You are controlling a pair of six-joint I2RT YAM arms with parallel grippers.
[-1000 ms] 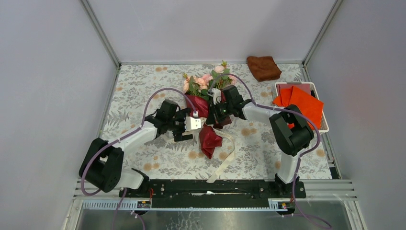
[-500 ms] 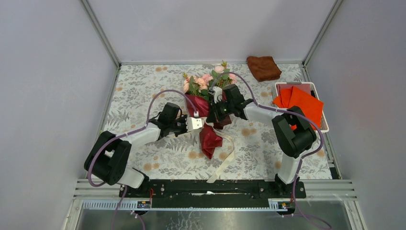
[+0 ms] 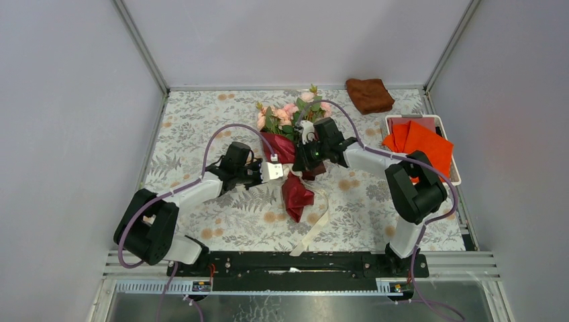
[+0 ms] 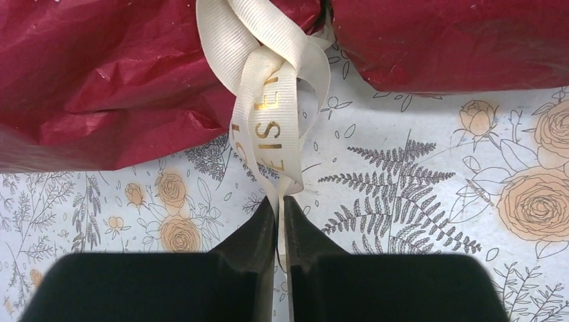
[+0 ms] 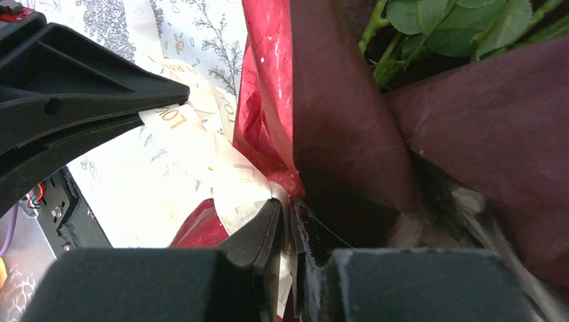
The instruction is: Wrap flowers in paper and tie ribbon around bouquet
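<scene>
Eyes on the bouquet [image 3: 278, 144]. It lies on the leaf-and-rose patterned bench [image 3: 201, 127], its small pink roses [image 3: 290, 111] and green leaves pointing to the far wall. The crinkled dark red paper [image 4: 121, 74] of the cone narrows to a waist, then a twisted tail trails toward the arms.

At that waist sits a flat cream-white ribbon [image 4: 268, 100] with gold lettering, looped and crossed over itself against the paper. The left hand [image 4: 280, 201] comes in from the bouquet's left, fingers pressed almost together, pinching one strand of ribbon just off the paper's edge. The right hand [image 5: 286, 211] reaches in from the bouquet's right, hard up against the waist. Its fingers are nearly closed too, nipping a strand of the same ribbon where it meets the paper. A loose length of ribbon runs along the bench beside the tail, toward the near edge.

Well to the bouquet's right, a folded brown cloth [image 3: 369, 94] lies at the back. Nearer is a white tray [image 3: 456, 176] of bright orange sheets [image 3: 424, 144].
</scene>
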